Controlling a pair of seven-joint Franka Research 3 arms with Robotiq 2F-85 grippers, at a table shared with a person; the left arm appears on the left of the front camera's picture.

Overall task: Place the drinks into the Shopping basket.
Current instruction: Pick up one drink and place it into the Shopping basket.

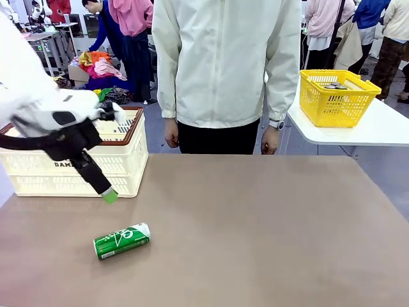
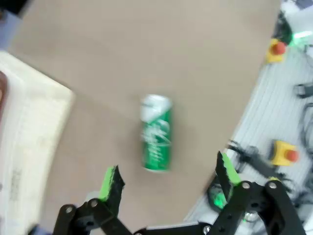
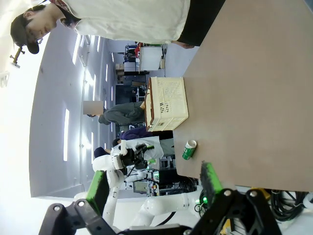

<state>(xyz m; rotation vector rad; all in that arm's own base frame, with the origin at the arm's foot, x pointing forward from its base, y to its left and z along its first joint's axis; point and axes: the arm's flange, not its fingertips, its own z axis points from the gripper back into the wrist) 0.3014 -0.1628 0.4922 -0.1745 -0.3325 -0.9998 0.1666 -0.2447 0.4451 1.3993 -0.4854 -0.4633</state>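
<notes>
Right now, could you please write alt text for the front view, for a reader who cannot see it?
A green can lies on its side on a brown table, near the left tool, which hangs before a cream basket. A person stands opposite.

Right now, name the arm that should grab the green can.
Left. The left hand hangs open near the green can, with the Shopping basket right beside it; the right hand is far from the can.
</notes>
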